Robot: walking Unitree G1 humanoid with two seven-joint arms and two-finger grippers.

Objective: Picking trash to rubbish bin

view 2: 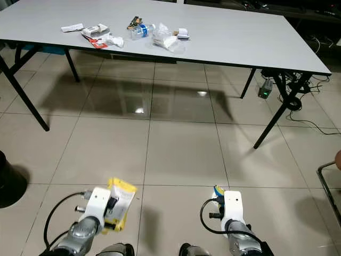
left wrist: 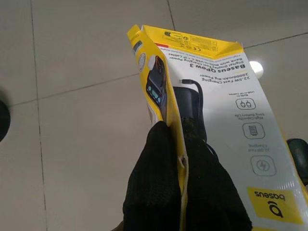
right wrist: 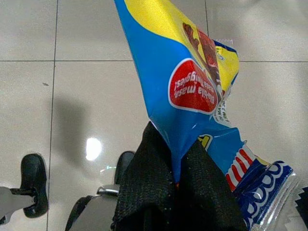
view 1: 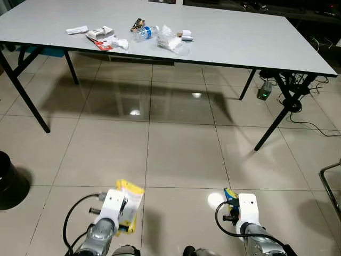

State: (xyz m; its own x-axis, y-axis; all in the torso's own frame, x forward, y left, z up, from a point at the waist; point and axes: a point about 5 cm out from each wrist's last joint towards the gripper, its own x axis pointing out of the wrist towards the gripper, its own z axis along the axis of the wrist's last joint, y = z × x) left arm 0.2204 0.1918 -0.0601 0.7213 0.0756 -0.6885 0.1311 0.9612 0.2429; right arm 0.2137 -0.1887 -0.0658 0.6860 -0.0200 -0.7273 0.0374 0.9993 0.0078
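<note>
Trash sits in both end effectors above a glossy beige tiled floor (view 1: 176,154). At the lower left of the head view, the left end effector (left wrist: 183,159) is closed on a flat yellow and white cardboard package printed with a power bank (left wrist: 216,125), its two black fingers (left wrist: 154,183) pinching the package's edge. The same package (view 1: 129,205) stands up beside the silver left wrist. At the lower right, the right end effector (right wrist: 175,163) is clamped on a crumpled blue, yellow and red plastic snack wrapper (right wrist: 192,82), which rises from between the fingers; only a small blue and yellow tip of it (view 1: 230,194) peeks past the right wrist in the head view.

Across the upper part of the frame runs a long light grey surface with black folding legs (view 1: 250,37). More litter lies near its front edge, mostly left of the middle: a white paper scrap (view 1: 76,30), a red and white flattened carton (view 1: 100,35), a clear plastic bottle with a blue label (view 1: 145,32), and crumpled clear plastic bags (view 1: 170,41), all close together.

At the left edge of the frame, a round black object (view 1: 8,178) stands on the floor; what it is cannot be told. Under the surface at the upper right, black cables and a device with a green light (view 1: 263,94) rest on the floor.
</note>
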